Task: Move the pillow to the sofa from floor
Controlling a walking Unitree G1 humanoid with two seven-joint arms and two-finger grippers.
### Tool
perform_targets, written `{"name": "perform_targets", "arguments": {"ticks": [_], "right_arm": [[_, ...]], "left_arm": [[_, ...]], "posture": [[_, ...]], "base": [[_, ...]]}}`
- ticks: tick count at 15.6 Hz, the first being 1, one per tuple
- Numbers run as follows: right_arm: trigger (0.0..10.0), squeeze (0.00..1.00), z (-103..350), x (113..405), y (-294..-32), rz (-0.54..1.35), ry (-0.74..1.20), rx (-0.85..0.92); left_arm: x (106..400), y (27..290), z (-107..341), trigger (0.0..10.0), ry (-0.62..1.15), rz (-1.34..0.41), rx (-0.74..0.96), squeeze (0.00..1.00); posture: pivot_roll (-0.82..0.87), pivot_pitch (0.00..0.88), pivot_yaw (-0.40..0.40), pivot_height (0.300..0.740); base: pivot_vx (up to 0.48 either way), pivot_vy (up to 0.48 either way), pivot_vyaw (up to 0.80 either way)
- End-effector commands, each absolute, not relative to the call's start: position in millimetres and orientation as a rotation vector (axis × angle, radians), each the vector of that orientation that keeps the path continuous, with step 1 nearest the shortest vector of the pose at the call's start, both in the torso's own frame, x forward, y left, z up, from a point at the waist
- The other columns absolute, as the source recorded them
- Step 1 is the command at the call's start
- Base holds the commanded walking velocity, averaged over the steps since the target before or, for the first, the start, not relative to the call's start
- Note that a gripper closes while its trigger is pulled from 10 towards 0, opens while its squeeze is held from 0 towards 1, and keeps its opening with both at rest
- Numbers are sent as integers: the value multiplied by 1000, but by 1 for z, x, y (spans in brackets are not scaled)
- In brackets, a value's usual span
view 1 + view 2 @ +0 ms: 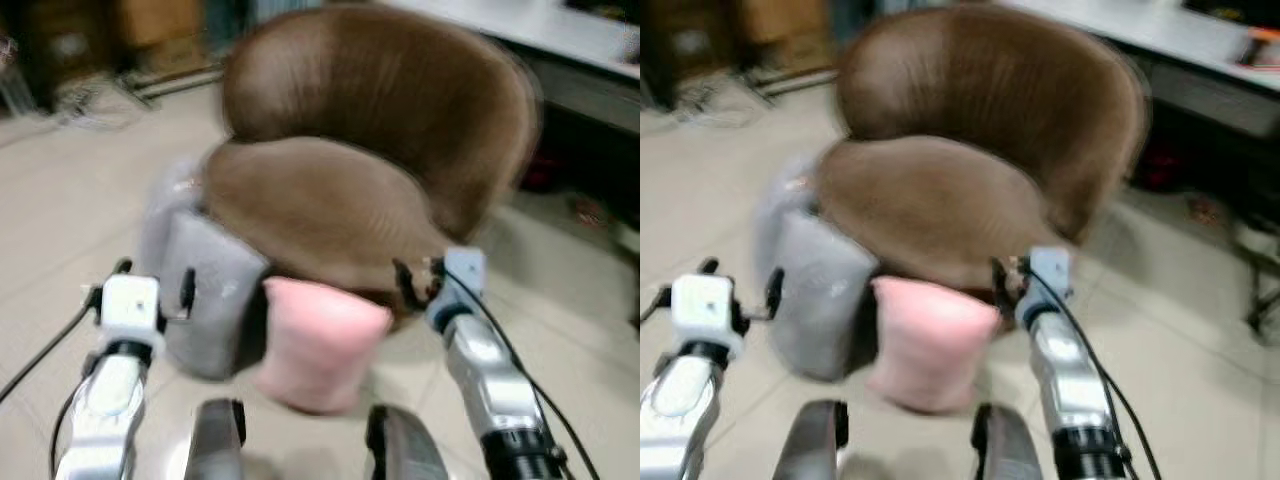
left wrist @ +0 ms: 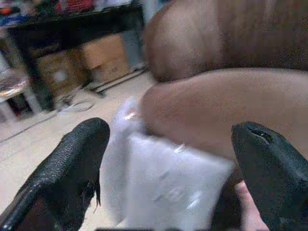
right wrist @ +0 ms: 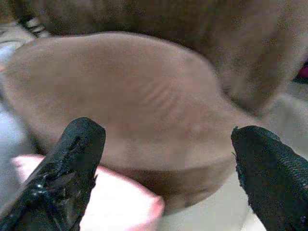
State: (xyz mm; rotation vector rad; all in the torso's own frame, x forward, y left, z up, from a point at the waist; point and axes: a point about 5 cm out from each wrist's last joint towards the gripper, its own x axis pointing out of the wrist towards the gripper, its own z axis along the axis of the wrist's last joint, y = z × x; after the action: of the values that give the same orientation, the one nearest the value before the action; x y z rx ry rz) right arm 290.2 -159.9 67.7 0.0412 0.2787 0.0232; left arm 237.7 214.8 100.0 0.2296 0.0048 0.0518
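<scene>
The pink pillow [image 1: 318,342] was a soft, plump block with rounded corners, standing upright on the pale tiled floor [image 1: 60,220] at about six o'clock from the brown sofa [image 1: 360,170], its top edge resting against the front of the seat. Just beside it, at its nine o'clock, a grey pillow [image 1: 205,290] leaned on the same seat front, a dark gap between their sides. The picture was blurred, so I could read no finer texture on either.

I held both arms forward and low, silver forearms reaching from the bottom of my sight toward the seat. My left gripper [image 2: 168,159] hovered in front of the grey pillow, at roughly nine o'clock from the pink one, its two black fingers [image 2: 72,168] spread wide with nothing between them. My right gripper [image 3: 163,159] hung at about three o'clock from the pink pillow, close to the seat's front edge, fingers [image 3: 67,163] likewise parted and grasping nothing; the pink pillow's corner showed below them in the right wrist view.

At about ten to eleven o'clock beyond the sofa stood a dark table [image 2: 72,24] with cardboard boxes [image 2: 103,60] beneath.
</scene>
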Motion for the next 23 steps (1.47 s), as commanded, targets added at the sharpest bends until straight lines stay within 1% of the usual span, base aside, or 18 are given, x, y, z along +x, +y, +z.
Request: {"name": "perform_targets", "arguments": {"ticks": [1,13,15,18,20,21,23], "right_arm": [[10000,0,64,288,-171,-18,295,46],[10000,0,64,290,-167,16,288,-8],[10000,0,64,289,-166,21,287,-20],[10000,0,59,288,-172,81,326,4],[10000,0,57,288,-170,142,339,15],[10000,0,55,289,-167,186,357,-12],[10000,0,53,291,-165,225,372,-24]], "left_arm": [[236,209,98,10000,8,27,224,0],[236,212,97,10000,8,21,228,0],[235,212,98,10000,8,21,230,0],[234,211,95,10000,23,12,262,0],[234,210,96,10000,25,4,267,0],[234,208,93,10000,39,-24,277,0],[233,205,90,10000,56,-64,286,0]], "posture": [[54,0,-87,555],[61,0,-84,555],[63,0,-83,555],[64,0,-79,555],[64,0,-76,530],[64,0,-76,510],[71,8,-91,485]], "base": [[300,0,0],[300,0,0],[298,0,634],[0,0,0],[0,0,0],[0,0,0],[0,0,0]]}}
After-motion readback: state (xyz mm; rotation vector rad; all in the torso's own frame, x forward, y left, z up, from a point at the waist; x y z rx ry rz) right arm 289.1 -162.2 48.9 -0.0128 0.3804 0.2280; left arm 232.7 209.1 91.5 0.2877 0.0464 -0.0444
